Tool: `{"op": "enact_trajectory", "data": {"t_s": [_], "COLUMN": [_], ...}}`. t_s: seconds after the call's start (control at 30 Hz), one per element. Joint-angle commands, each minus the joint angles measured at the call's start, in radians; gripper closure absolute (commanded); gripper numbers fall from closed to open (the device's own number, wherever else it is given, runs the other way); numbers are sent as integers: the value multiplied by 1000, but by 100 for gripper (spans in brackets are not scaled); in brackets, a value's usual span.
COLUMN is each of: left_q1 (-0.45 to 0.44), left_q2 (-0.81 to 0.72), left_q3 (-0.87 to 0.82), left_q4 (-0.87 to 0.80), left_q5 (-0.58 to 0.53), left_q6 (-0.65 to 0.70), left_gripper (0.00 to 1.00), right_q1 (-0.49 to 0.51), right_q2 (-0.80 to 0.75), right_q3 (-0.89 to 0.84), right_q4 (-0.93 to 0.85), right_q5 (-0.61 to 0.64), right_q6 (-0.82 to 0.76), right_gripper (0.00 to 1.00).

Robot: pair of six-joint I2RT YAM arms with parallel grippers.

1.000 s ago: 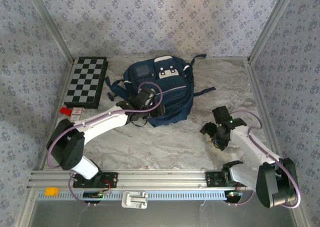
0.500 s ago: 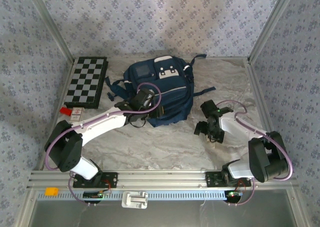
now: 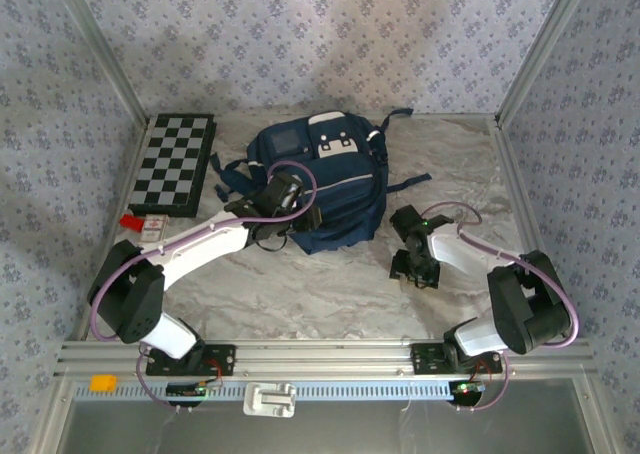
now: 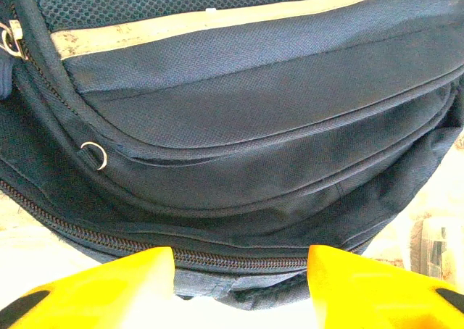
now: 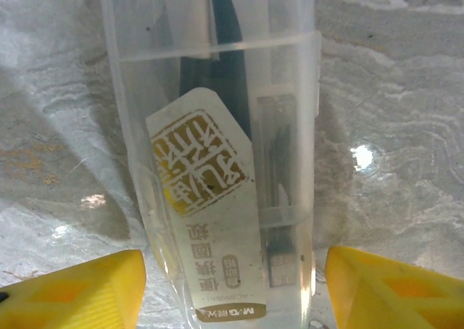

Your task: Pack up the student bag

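Student bag lies on the counter, looking zipped; nothing seems packed yet. Left hand straddles its near edge, grip unclear. Right of the bag, the right hand stands open around an unlifted clear pen case.

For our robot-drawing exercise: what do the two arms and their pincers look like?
Both the left arm and right arm have white links with black joints, and a purple cable loops along each. The left pincer and right pincer have yellow fingers. A green light glows on the right arm.
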Motion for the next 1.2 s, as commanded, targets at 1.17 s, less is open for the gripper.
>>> {"op": "enact_trajectory", "data": {"t_s": [1.17], "left_q1": [-69], "left_q2": [313], "left_q3": [324], "left_q4": [-35], "left_q5": [-318], "left_q6": [923], "left_gripper": [15], "right_q1": [-14], "right_q2": [-157], "right_q3": [130], "right_q4": [-91], "right_q5": [-64], "right_q6": [-54], "right_gripper": [53]}}
